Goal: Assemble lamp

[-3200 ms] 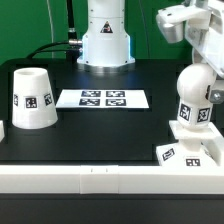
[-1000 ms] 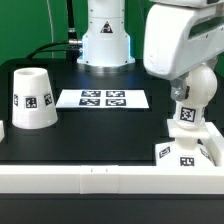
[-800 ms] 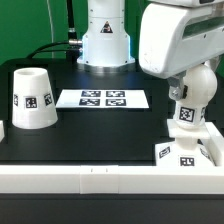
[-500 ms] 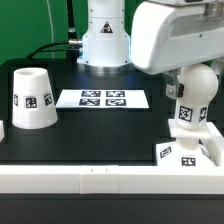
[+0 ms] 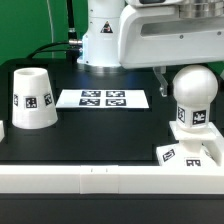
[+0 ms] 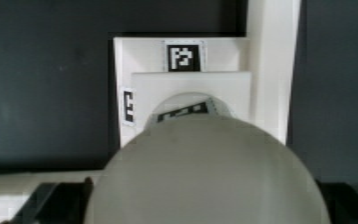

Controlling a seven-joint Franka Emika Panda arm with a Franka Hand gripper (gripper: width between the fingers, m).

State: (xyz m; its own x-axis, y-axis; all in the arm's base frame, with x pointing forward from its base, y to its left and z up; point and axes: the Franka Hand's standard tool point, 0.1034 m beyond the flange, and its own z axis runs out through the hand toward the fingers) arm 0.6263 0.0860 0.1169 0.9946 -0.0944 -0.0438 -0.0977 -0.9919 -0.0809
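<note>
The lamp's white round-headed bulb (image 5: 192,95) stands upright on the flat square base (image 5: 188,152) at the exterior view's right, near the front. My gripper (image 5: 187,85) reaches down from the big white arm above and is shut on the bulb's head. One dark finger (image 5: 162,84) shows at the head's side; the other is hidden. In the wrist view the bulb's head (image 6: 202,160) fills the span between the dark fingers of my gripper (image 6: 202,205), with the tagged base (image 6: 149,60) below it. The cone shade (image 5: 30,98) stands alone at the exterior view's left.
The marker board (image 5: 102,98) lies flat at mid table. A low white wall (image 5: 90,180) runs along the front edge, close to the base. The robot's white pedestal (image 5: 105,45) stands at the back. The table is black.
The arm's white body has swung toward the exterior view's left. The bulb stays upright on the base. The shade has not moved.
</note>
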